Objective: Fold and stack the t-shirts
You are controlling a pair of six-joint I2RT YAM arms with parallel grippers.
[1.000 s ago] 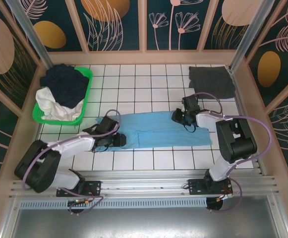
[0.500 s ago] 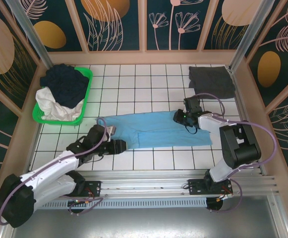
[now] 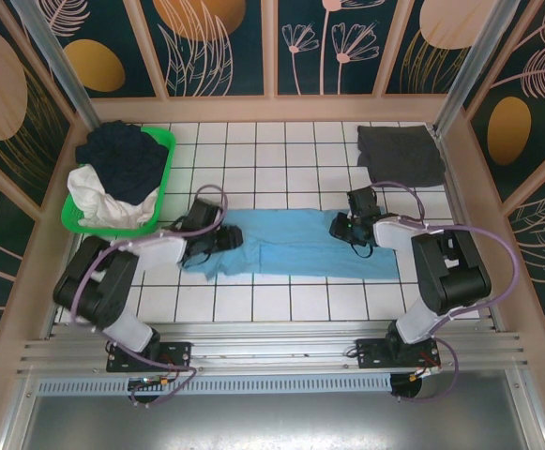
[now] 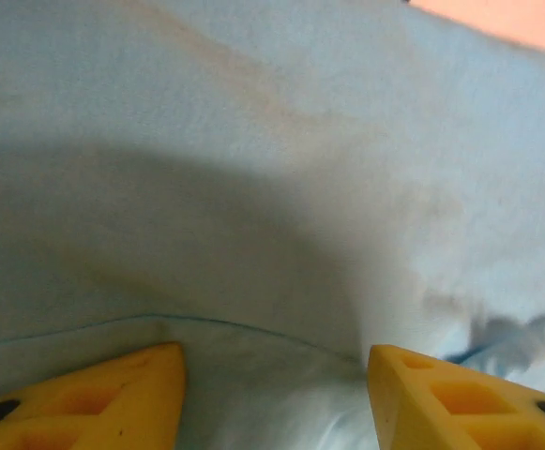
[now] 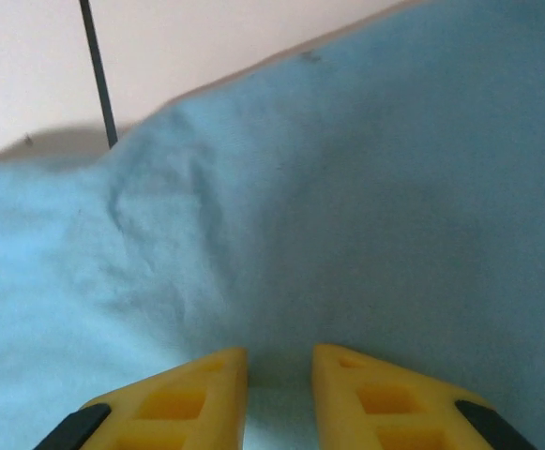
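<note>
Your blue tee [image 3: 291, 246] lies in a long strip across the middle of the bench [image 3: 281, 150]. Your left tool [image 4: 272, 361] rests on the strip's left end, jaws well apart, cloth between them but no grip that you can confirm. Your right tool [image 5: 280, 361] is on the strip's far edge toward the right, jaws nearly together, not yet pinching the blue cloth. The grey tee [image 3: 401, 155] lies in the far right corner.

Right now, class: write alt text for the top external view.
A light blue t-shirt lies in a long strip on the table, left gripper at its left end, right gripper on its right half. A dark grey t-shirt lies far right.
</note>
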